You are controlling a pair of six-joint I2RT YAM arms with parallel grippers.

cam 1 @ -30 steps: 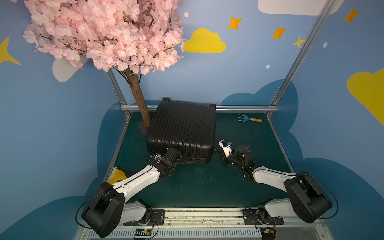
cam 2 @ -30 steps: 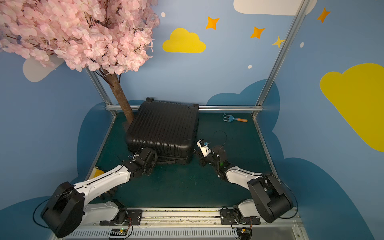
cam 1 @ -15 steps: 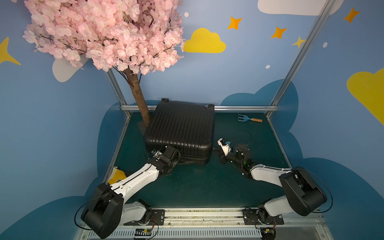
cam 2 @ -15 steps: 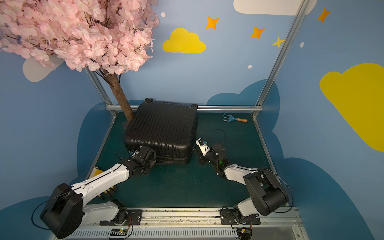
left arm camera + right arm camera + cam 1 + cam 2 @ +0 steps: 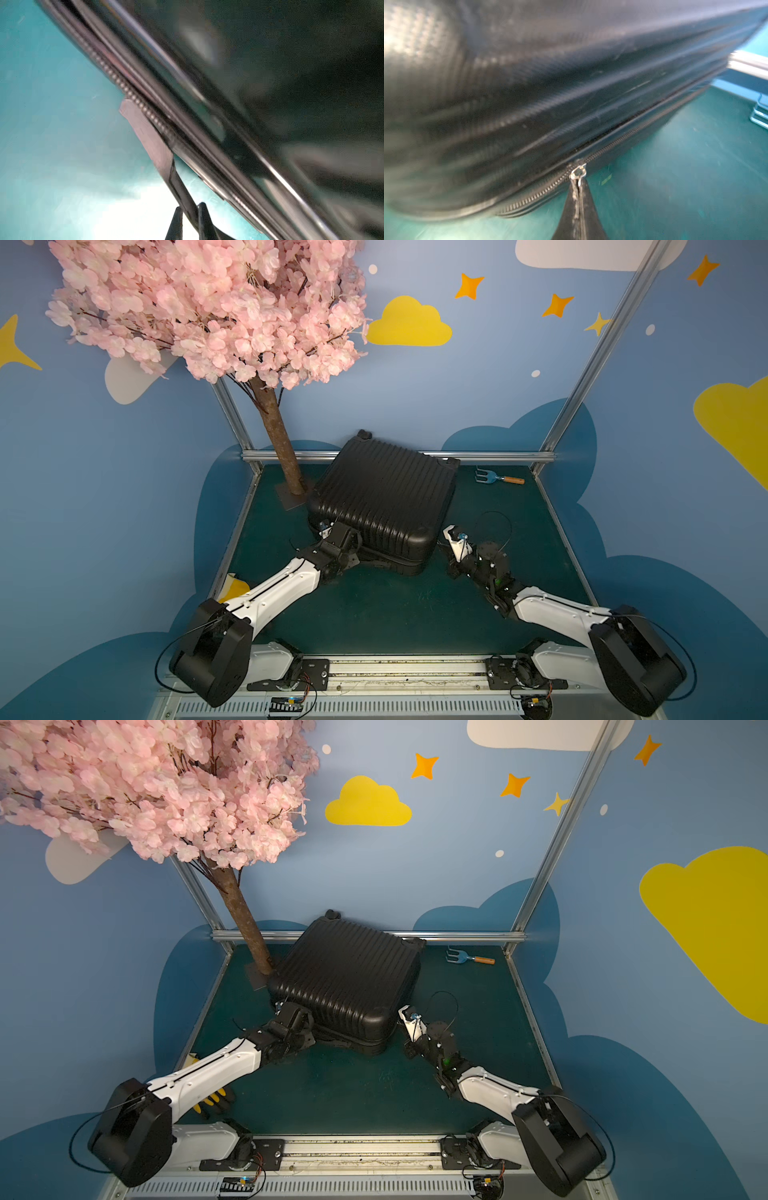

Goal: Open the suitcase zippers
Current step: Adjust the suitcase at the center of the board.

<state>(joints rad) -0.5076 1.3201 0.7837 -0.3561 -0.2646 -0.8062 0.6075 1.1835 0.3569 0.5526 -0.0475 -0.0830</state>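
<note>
1. Turning is the main change. Over the last second the suitcase [image 5: 386,497] has swung clockwise as seen from above, so its far edge now sits askew to the back rail [image 5: 498,456] and its near-right corner points toward the robot.
2. In both top views it lies flat with the ribbed shell up, toward the back of the green table [image 5: 395,614], left of centre and just beside the tree trunk [image 5: 282,456].
3. The case is closed with its two halves together, so anything inside is hidden.
4. The zip track [image 5: 623,141] runs along the seam low on the side, with a silver slider [image 5: 578,172] on it near the rounded corner.
5. The right gripper [image 5: 579,207], at the near-right corner, has its fingers pressed together on the pull hanging from that slider.
6. The left gripper [image 5: 190,207], at the near-left corner, is pinched on a thin flat strip [image 5: 149,137] that leads up to the zip teeth. That view is blurred, so the strip is probably the carry handle.
7. Both grippers have kept to the same corners as before.
8. A small blue rake [image 5: 496,478] lies far right by the rail, well apart from the case.
</note>
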